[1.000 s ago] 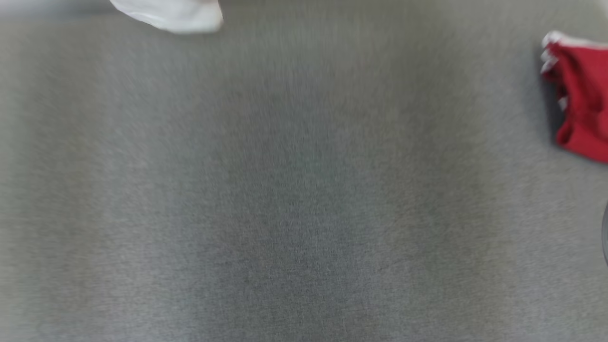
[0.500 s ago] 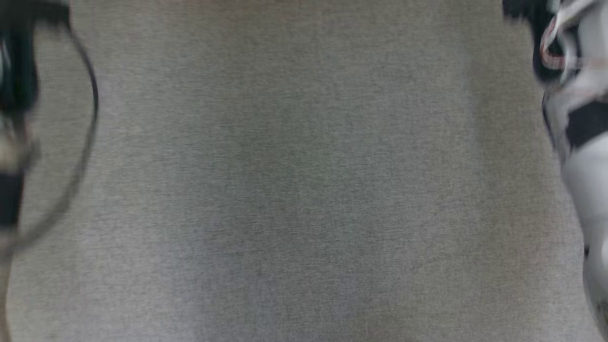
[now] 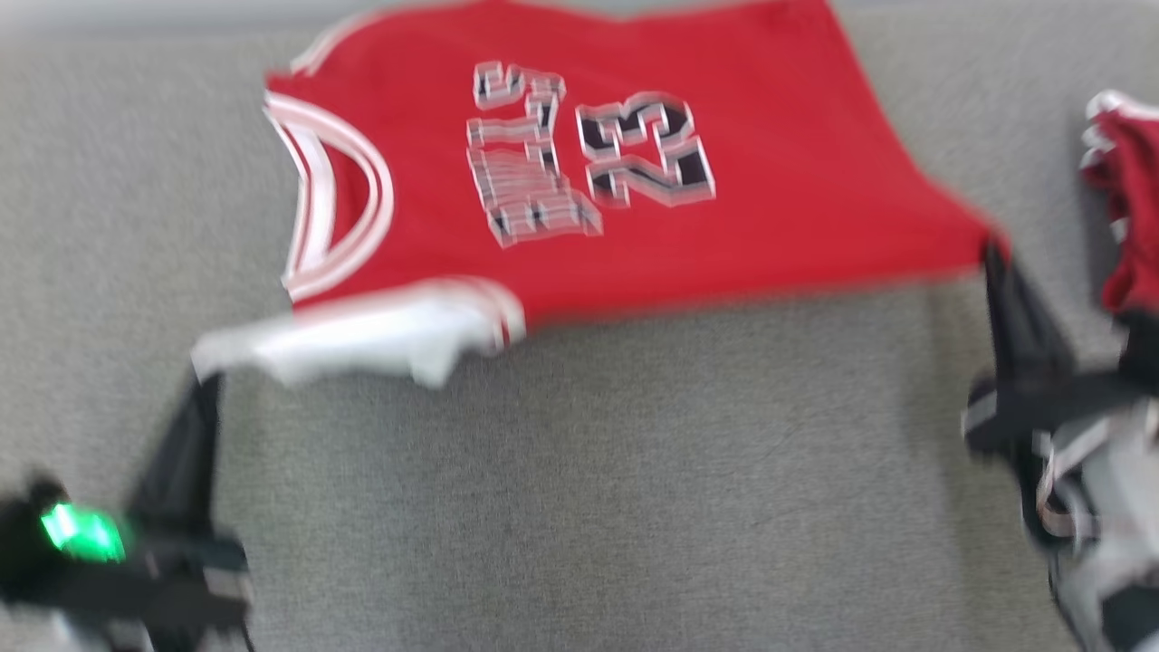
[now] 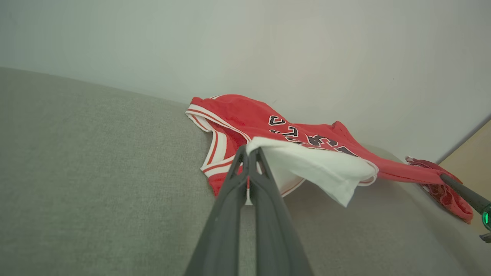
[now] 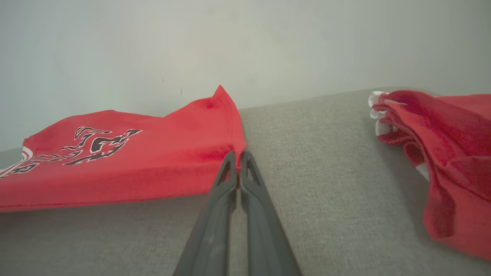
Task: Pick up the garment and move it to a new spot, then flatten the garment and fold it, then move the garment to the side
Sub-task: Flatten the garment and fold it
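The jersey (image 3: 770,181) is bright red with white-striped trim, white sleeves and black numerals outlined in white, the worktop (image 3: 589,498) is mottled grey, the other cloth (image 3: 1127,226) is red with white edging, and the dark left gripper (image 3: 206,382) carries a green light (image 3: 80,532).

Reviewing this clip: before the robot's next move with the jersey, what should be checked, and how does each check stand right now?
1. Left claw shut on the jersey, at its white sleeve: ok.
2. Right claw shut on the jersey's red corner: ok.
3. Jersey stretched between both claws, number side up: ok.
4. Jersey flat: not ok; the white sleeve sags beside the left claw.
5. Jersey apart from the other garment on the right: ok, bare grey surface shows between them.
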